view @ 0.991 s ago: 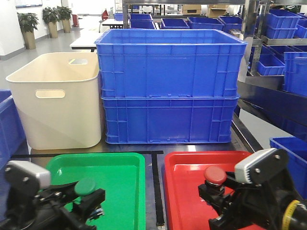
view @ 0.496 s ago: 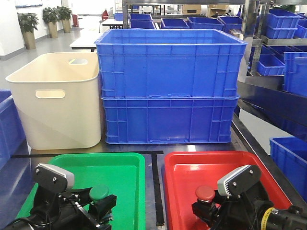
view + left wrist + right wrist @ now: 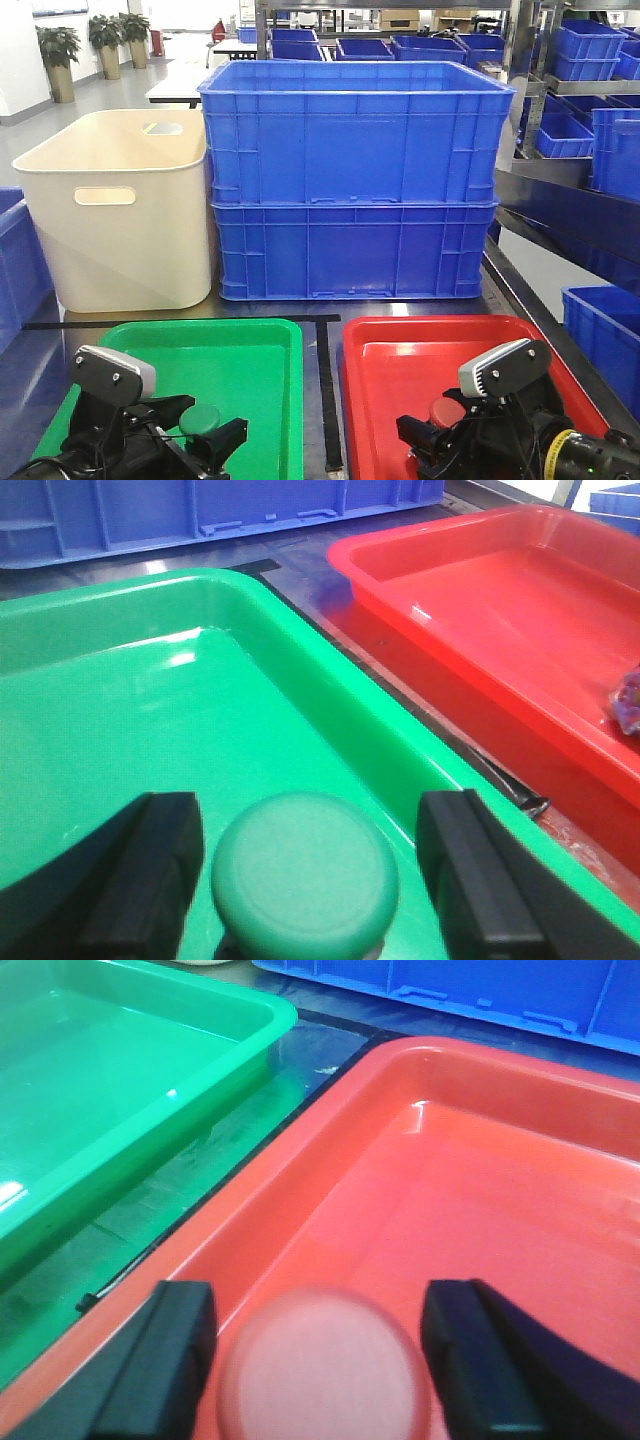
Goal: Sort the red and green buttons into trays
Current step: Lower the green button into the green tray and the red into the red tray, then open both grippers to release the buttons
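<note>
Green button (image 3: 305, 875) sits centred btwn left gripper (image 3: 305, 880) jaws, gaps both sides, over green tray (image 3: 120, 710); red button (image 3: 325, 1370) likewise in right gripper (image 3: 320, 1360), not clamped.

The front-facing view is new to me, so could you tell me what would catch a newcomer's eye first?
Two stacked blue crates fill the middle, with a cream tub to their left. Nearest the camera lie a green tray and a red tray side by side. The left gripper brackets a green button over the green tray, and the right gripper brackets a red button over the red tray.
</note>
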Controlling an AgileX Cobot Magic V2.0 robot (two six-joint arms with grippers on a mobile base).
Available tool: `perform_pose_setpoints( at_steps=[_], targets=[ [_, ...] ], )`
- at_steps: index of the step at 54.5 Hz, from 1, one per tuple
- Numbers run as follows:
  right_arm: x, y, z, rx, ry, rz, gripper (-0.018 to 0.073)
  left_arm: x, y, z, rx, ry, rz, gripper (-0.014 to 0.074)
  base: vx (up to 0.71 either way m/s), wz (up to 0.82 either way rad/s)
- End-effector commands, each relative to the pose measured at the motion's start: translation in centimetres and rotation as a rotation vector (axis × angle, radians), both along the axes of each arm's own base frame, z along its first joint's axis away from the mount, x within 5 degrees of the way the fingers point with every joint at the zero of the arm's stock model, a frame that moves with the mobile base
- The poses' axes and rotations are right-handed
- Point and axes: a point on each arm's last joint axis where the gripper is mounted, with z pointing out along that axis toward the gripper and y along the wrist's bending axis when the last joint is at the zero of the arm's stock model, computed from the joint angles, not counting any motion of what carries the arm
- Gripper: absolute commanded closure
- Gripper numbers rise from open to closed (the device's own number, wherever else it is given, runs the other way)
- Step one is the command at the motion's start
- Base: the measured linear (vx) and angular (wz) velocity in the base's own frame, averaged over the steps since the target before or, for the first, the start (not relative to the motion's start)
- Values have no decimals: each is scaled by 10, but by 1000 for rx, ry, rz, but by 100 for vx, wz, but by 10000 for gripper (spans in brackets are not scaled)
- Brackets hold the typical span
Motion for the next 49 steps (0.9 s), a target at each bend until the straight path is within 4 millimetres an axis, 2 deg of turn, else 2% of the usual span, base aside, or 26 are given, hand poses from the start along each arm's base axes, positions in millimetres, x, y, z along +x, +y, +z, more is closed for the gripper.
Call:
perform_pose_setpoints(
  at_steps=[1,7,15,23,28,32,37,43,47,49],
  targets=[
    [2,3,30,82,-123,29,5,2,-3,30,-101,-129,-14,3,0,0],
    [0,3,41,105,-162,28,6,-2,-2,40,-108,-162,-16,6,0,0],
    [-7,1,68,141,-248,24,6,-12,4,61,-83,-245,-22,6,0,0],
    [-24,-2,96,157,-342,25,17,-27,13,83,-65,-291,-4,6,0,0],
    [-39,-6,113,139,-404,30,65,-39,22,94,-38,-279,27,10,0,0],
    [-53,-10,126,108,-441,23,148,-51,31,102,-9,-257,57,36,0,0],
    [-75,-16,138,86,-460,13,331,-67,46,104,39,-153,133,130,0,0],
    [-108,-25,140,26,-478,1,569,-93,64,102,26,65,237,365,0,0],
    [-133,-30,134,19,-486,4,575,-111,72,100,12,177,256,572,0,0],
    [-143,-31,131,23,-485,8,575,-118,74,99,24,196,247,605,0,0]
  ],
)
